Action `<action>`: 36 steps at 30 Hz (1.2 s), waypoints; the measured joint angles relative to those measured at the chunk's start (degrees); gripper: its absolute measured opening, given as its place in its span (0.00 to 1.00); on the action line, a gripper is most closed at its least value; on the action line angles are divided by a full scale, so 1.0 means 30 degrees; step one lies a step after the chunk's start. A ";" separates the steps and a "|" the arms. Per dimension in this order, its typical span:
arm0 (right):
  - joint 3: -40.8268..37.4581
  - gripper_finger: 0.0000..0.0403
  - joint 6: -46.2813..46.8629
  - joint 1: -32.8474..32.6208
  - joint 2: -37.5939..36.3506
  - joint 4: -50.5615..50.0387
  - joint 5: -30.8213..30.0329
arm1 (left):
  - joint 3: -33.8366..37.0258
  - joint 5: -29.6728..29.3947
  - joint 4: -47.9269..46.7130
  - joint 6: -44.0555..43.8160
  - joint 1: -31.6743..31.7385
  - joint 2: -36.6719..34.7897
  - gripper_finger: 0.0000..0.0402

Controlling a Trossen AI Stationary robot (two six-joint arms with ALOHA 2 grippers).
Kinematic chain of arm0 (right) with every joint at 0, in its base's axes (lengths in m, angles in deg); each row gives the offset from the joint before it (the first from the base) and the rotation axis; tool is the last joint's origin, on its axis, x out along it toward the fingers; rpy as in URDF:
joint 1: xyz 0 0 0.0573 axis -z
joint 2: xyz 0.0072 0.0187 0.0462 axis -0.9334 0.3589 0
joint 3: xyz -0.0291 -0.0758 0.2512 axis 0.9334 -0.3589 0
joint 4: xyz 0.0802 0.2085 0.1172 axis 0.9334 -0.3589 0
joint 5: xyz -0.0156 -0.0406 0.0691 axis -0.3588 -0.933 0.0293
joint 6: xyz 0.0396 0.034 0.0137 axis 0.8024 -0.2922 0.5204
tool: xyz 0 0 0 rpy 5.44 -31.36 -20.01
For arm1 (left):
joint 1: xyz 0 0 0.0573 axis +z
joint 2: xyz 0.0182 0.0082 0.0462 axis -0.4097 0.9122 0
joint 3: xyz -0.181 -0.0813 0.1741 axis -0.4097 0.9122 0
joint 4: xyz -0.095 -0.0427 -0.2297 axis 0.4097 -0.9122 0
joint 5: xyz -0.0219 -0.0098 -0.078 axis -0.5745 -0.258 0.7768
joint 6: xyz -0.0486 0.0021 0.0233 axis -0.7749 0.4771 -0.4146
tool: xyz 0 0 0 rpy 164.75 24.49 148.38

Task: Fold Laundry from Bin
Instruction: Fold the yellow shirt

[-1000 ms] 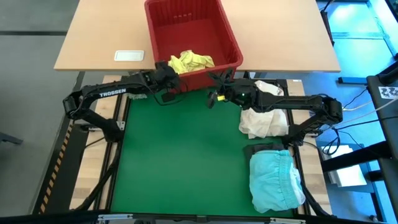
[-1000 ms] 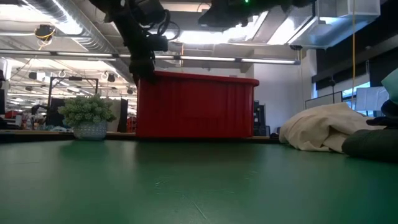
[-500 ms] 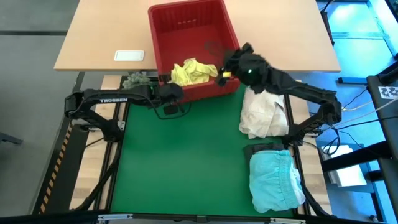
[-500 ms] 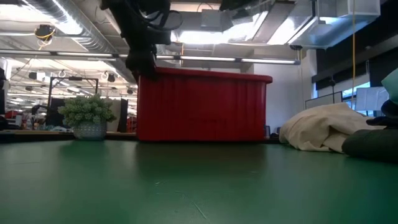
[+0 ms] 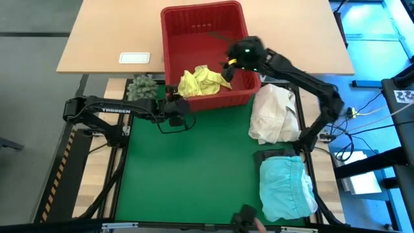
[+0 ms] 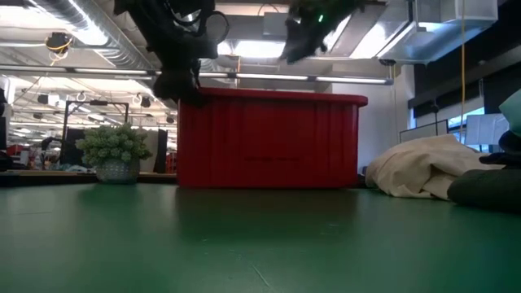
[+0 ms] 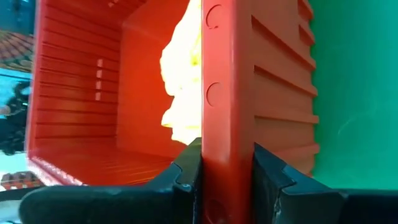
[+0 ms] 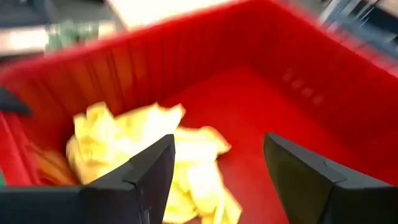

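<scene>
The red bin (image 5: 213, 26) stands at the table's far side, its near end on the green mat (image 5: 194, 168). A crumpled bright yellow garment (image 5: 202, 79) of the laundry lies inside against the near wall, and shows in the right wrist view (image 8: 155, 149). My left gripper (image 5: 176, 107) is shut on the bin's near rim, also seen from table height (image 6: 181, 81). My right gripper (image 5: 228, 61) hangs open above the inside of the bin, over the yellow garment, touching nothing (image 8: 217, 174). My left gripper clamps the bin's near wall at its rim (image 7: 227, 155), close to the left corner. One finger (image 7: 186, 180) is inside the bin and the other (image 7: 270, 180) outside. The fingers come slanting down from the table's left and near side. The bin's bottom rests on the table.
A cream-white cloth bundle (image 5: 275, 116) lies right of the bin. Nearer, a dark garment (image 5: 275, 156) and a folded turquoise one (image 5: 284, 188) lie at the mat's right. A green potted plant (image 5: 142, 87) sits left of the bin, and a white card (image 5: 134, 57) on the wooden tabletop.
My left gripper has drawn the bin by its rim toward the table's near and right edges; the bin has slid and turned slightly. My right gripper has moved from in front of the bin's near wall and gone toward the far edge, over the rim, staying open.
</scene>
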 joint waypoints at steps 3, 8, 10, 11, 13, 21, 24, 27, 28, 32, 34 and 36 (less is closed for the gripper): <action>0.0000 0.60 -0.0087 0.0003 0.1504 -0.0056 0.0376 | 0.0387 -0.0265 0.0460 0.0043 -0.0191 -0.0024 0.18; -0.0011 0.60 -0.0900 -0.0058 0.3521 0.1207 0.0469 | 0.0561 -0.0614 0.1096 0.0314 -0.0933 -0.0005 0.18; 0.0206 0.60 -0.0897 0.0027 0.4102 0.1226 0.0513 | 0.0612 -0.0948 0.1173 0.0475 -0.1351 0.0039 0.18; 0.0424 0.60 -0.0888 0.0117 0.4392 0.0982 0.0561 | 0.0622 -0.1054 0.1177 0.0516 -0.1527 0.0052 0.18; 0.1084 0.60 -0.0800 0.0234 0.4978 0.0377 0.0859 | 0.0622 -0.1060 0.1191 0.0545 -0.1797 0.0056 0.18; 0.5464 0.60 -0.0810 0.0429 0.7511 -0.2742 0.1366 | 0.0622 -0.0797 0.1254 0.0268 -0.2207 0.0019 0.18; 0.6789 0.60 -0.1284 0.0478 0.8358 -0.3364 0.1570 | 0.0625 -0.0759 0.1091 -0.0012 -0.2285 0.0019 0.18; 0.7244 0.60 -0.2223 0.0473 0.8762 -0.3458 0.1667 | 0.1047 -0.0804 0.1638 0.0023 -0.2299 -0.0035 0.18; 0.7249 0.60 -0.2411 0.0471 0.8866 -0.3470 0.1700 | 0.1183 -0.0859 0.1808 0.0037 -0.2306 -0.0058 0.18; 0.7249 0.60 -0.2452 0.0528 0.9368 -0.4356 0.2003 | 0.1409 -0.0971 0.1980 -0.0172 -0.2402 -0.0083 0.18; 0.7249 0.60 -0.2394 0.0591 0.9748 -0.4951 0.2493 | 0.1436 -0.1048 0.2067 -0.0186 -0.2525 -0.0083 0.18; 0.7249 0.60 -0.2213 0.0602 1.0160 -0.5666 0.3242 | 0.1482 -0.1152 0.2228 -0.0133 -0.2709 -0.0083 0.18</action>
